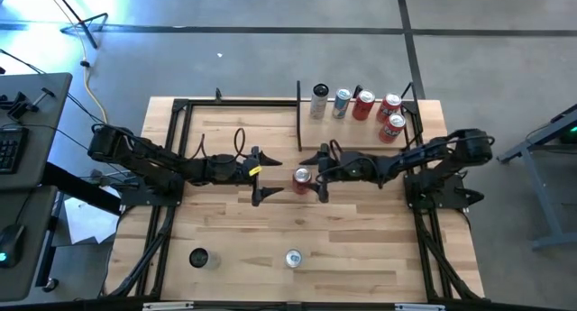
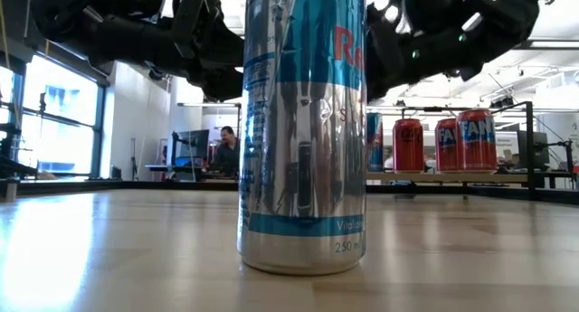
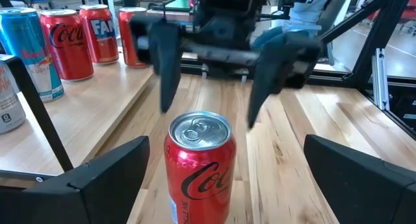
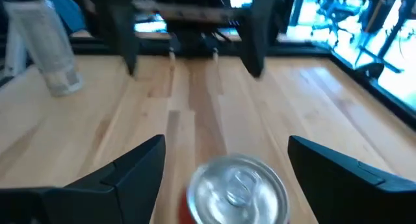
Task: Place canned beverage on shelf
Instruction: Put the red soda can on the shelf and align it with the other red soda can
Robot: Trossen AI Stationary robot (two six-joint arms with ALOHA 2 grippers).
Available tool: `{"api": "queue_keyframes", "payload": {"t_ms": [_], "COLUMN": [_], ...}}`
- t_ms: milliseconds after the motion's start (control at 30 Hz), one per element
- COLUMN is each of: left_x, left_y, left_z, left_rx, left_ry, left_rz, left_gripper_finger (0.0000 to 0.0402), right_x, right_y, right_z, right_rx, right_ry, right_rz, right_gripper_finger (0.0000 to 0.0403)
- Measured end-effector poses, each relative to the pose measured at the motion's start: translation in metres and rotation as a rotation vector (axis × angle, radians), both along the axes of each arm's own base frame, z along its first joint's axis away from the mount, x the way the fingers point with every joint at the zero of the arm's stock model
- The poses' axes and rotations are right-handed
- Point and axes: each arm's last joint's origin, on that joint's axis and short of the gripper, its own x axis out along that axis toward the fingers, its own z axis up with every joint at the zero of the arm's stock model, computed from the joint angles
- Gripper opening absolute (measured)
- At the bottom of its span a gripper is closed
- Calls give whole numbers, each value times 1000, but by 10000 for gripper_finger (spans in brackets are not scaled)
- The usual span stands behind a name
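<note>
Plank tabletop [image 1: 361, 248] is lying under both my arms, and behind it a workshop room with desks and a seated person [image 2: 226, 151] is showing in the low view.

Right gripper [image 1: 321, 173] is spread wide and grasping nothing; the red Coca-Cola can [image 1: 302, 178] is standing upright just in front of its fingertips, not yet between the pads, as I judge. Left gripper [image 1: 260, 177] is also released and empty, pointing at the same can from the opposite side, a little apart from it.

I am judging that the step in hand is the approach to the grasp. The next move is asking me to advance my right gripper until the can is sitting between the fingers, to close on it, then to lift and carry it behind my right wrist, to the shelf [image 1: 311, 132].

I am counting five cans [image 1: 361, 105] standing on the shelf: three red and two silver-blue. In front of my grippers, toward the front edge, two more are waiting: a slim Red Bull can [image 1: 293, 258] and a dark can [image 1: 199, 257]. With the Coca-Cola can, this is making eight.
</note>
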Motion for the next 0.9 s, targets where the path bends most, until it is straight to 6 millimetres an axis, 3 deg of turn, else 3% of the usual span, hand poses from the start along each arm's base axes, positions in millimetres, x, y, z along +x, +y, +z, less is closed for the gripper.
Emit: {"api": "queue_keyframes", "payload": {"t_ms": [267, 467, 733, 900], "left_x": [0, 0, 0, 0], "left_y": [0, 0, 0, 0], "left_z": [0, 0, -1, -2], "left_rx": [0, 0, 0, 0], "left_ry": [2, 2, 5, 17], "left_rz": [0, 0, 0, 0], "left_gripper_finger": [399, 399, 399, 399], "right_x": [8, 8, 7, -3], "right_y": [-6, -5, -16, -16], "right_z": [-22, -23, -23, -8], "right_rx": [30, 58, 115, 119], "right_ry": [36, 38, 43, 71], "right_rz": [19, 43, 6, 73], "right_gripper_finger": [309, 303, 250, 238]}}
